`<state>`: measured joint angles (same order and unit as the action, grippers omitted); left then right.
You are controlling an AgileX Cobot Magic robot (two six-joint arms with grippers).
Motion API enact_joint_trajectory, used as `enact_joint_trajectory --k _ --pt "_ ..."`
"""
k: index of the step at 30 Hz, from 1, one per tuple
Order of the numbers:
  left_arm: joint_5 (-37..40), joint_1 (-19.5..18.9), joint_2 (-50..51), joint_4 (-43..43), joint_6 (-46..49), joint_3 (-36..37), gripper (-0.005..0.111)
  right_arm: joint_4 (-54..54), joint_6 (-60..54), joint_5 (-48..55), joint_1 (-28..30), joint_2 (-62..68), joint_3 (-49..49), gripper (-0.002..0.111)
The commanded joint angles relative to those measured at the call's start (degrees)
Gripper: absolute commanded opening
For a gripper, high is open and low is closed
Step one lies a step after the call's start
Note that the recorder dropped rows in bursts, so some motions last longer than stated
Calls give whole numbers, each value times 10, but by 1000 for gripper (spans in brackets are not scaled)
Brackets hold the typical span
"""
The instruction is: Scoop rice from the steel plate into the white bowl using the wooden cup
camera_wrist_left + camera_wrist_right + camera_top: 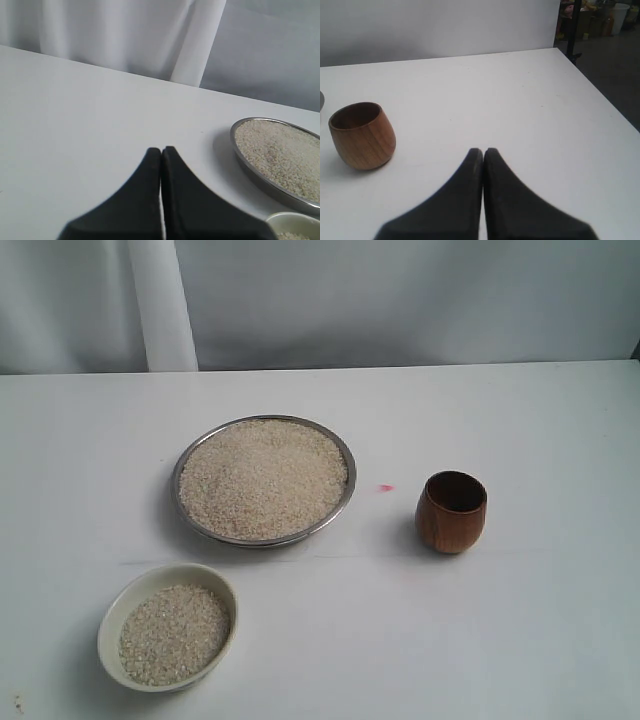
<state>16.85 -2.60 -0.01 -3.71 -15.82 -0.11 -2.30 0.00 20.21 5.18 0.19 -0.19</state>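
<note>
Stretching bare around the dishes, the tabletop ends at a pale curtain behind and, in the right wrist view, at a side edge with dark floor beyond. The wooden cup stands upright, its dark inside hard to read, well apart from the steel plate filled with rice. The white bowl, nearer the front, also holds grains. The left wrist view crops plate and bowl. The left hand and right hand are both clenched on nothing.
</note>
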Motion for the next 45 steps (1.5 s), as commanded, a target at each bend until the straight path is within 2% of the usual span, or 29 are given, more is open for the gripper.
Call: enact_joint_trajectory --k 1,8,17,25,45 --pt "-5 2 0 4 -4 1 0 6 -4 0 3 -2 2 0" --pt "-5 2 0 4 -3 1 0 -5 -4 -59 3 -2 2 0" --pt "-5 2 0 4 -3 1 0 -5 -4 -237 3 -2 2 0" --pt "-5 2 0 4 -3 1 0 -5 0 -345 3 -2 2 0" --pt "-5 2 0 4 -2 1 0 -5 0 -351 3 -2 2 0"
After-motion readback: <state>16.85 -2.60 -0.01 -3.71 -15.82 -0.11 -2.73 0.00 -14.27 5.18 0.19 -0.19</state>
